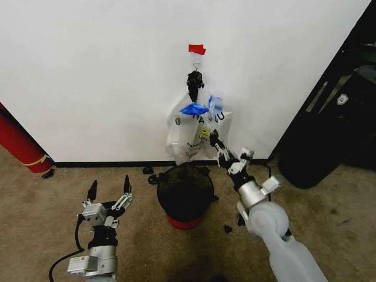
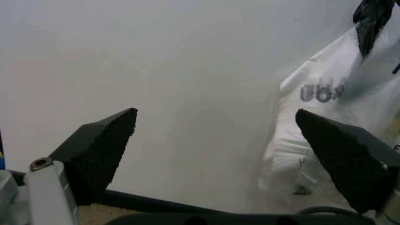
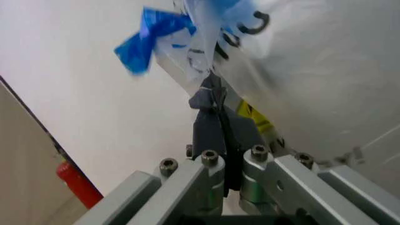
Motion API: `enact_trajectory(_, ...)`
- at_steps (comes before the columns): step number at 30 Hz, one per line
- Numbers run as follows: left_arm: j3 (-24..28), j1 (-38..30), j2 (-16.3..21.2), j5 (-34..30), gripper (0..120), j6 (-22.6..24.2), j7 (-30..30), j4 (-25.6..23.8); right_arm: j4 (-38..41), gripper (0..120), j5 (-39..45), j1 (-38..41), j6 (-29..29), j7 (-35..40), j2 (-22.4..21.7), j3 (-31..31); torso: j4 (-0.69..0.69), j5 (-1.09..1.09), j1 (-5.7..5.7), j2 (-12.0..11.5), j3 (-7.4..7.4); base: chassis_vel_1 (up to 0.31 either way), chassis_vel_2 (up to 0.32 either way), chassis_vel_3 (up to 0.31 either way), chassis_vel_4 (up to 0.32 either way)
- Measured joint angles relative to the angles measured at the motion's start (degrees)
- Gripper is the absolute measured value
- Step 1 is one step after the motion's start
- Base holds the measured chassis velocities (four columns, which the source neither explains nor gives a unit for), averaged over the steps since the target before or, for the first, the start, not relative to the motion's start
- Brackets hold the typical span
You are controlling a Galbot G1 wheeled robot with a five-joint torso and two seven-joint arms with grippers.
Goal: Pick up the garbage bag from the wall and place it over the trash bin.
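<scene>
While hanging, garbage bag sits pinched in right pincer.

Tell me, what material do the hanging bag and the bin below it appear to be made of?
The garbage bag looks like thin glossy plastic film: see-through, crinkled, with printed letters. The trash bin seems to be black mesh, probably metal, with a red base rim; its weave is hard to make out.

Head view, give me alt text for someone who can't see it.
The right tool is shut on the garbage bag, which hangs on the white wall above the trash bin. The left tool is open, high over the carpet beside the bin.
</scene>
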Motion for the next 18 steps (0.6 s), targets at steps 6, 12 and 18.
enact_trajectory(6,0.83,-1.11,0.67,-0.46,100,0.08,0.1,0.72,3.17,0,-7.53,-8.27,3.22,-1.5,-0.35,1.71,0.01,0.0,0.0,0.0,0.0,0.0,0.0,0.0,0.0)
enact_trajectory(12,1.44,-1.97,1.32,-1.11,100,0.12,0.22,1.07,5.33,0,-12.6,-14.19,5.79,-1.58,0.42,2.16,0.01,0.0,0.0,0.0,0.0,0.0,0.0,0.0,0.0)
enact_trajectory(18,2.3,-2.71,2.01,-1.55,100,0.23,0.31,1.12,6.32,0,-17.95,-20.06,9.43,-1.69,0.81,2.41,0.01,0.0,0.0,0.0,0.0,0.0,0.0,0.0,0.0)
